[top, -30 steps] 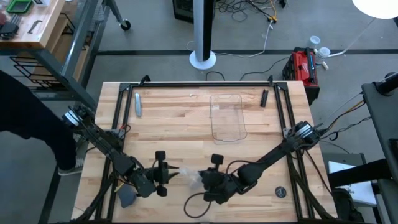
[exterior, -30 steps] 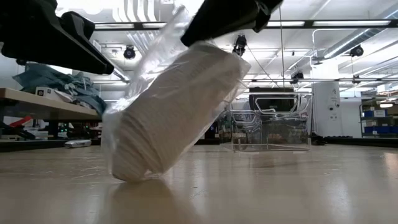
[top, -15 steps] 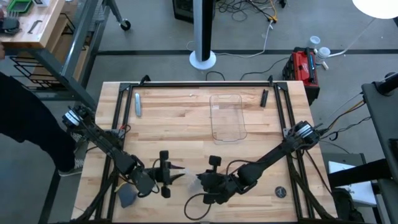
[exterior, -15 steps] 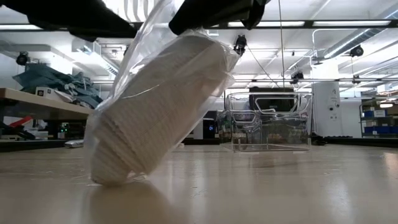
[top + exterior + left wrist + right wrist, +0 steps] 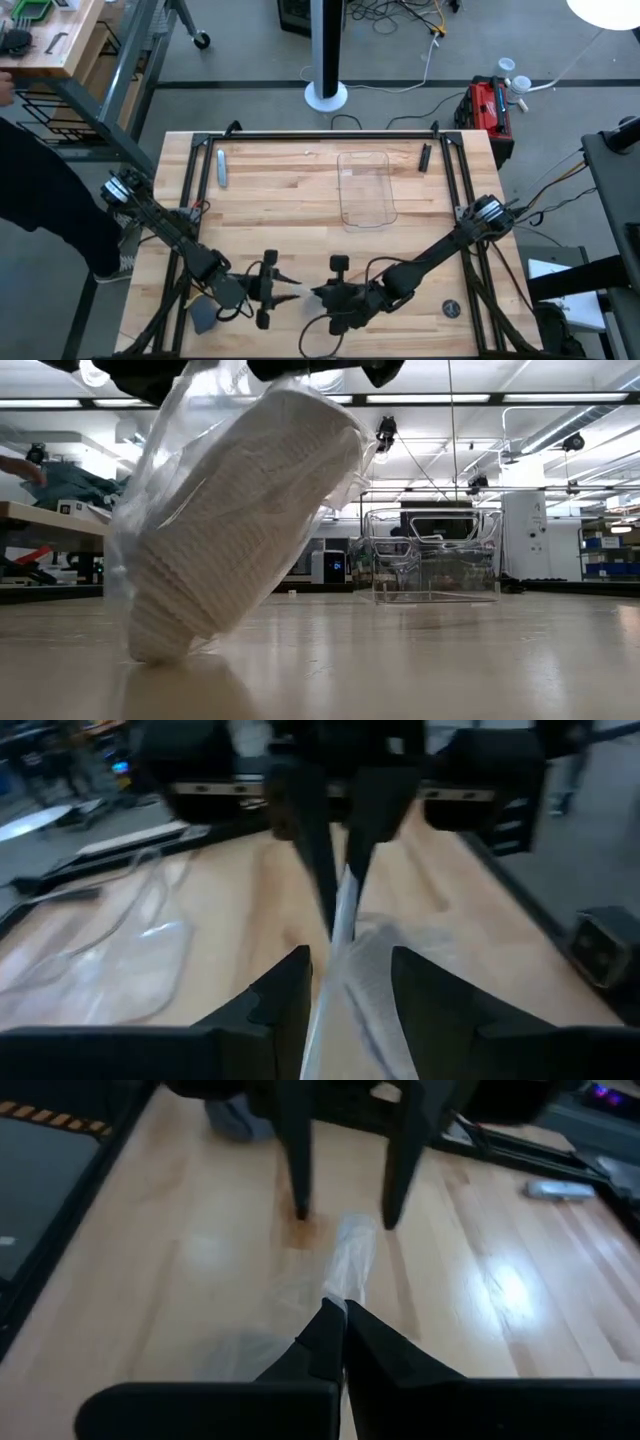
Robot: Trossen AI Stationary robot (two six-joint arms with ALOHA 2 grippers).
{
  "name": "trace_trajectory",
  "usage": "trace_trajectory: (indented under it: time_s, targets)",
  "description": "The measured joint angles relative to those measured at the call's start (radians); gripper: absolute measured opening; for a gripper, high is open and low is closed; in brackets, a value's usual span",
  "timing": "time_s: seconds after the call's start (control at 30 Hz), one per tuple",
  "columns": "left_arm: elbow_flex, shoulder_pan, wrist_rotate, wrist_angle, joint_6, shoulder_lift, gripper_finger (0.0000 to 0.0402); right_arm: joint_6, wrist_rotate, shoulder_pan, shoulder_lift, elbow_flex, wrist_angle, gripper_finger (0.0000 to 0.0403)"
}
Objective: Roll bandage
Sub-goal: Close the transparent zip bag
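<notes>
High view: both my arms meet at lower centre of frame. My left hand [image 5: 268, 291] sits lower left of centre, my right hand [image 5: 322, 293] just right of it, w/ the wrapper [image 5: 297, 290] strung between them as a pale streak. The bandage [image 5: 312, 291] is inside that wrapper, near my right hand; barely readable from up here. Clear tray [image 5: 365, 188] is upper centre, well apart. Wood surface [image 5: 280, 200] bare around it.

Low view: bandage [image 5: 235, 525] fills left half of frame, a ribbed white roll tilted, its lower end touching the surface [image 5: 450, 660], the top end up under my dark fingers at the frame's top edge. The wrapper [image 5: 160, 480] balloons loose on the upper left. Tray [image 5: 432, 555] right of centre, far back.

Left wrist view: my left hand [image 5: 347, 990] is fairly wide, wrapper [image 5: 345, 950] running up the middle between the fingers, not clamped as far as I can see. My other hand's fingers pinch the film farther up.

Right wrist view: my right hand [image 5: 343, 1342] is closed tight on the wrapper [image 5: 345, 1270], centre of frame.

Risks, my read: I only hold film, not gauze, so roll could slide out & drop or unwind once the bag opens. Pulling w/ one end dragging on wood could tip it. If left hand closes too low it grabs the roll too, & film won't strip off. Thin plastic may tear or slip.
</notes>
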Motion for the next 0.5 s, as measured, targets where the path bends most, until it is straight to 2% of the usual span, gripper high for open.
trace_trajectory:
  time_s: [0.5]
  targets:
    - [-0.002, 0.004, 0.026, 0.011, -0.015, 0.002, 0.0102, -0.008, -0.003, 0.002, 0.000, -0.001, 0.021, 0.0000]
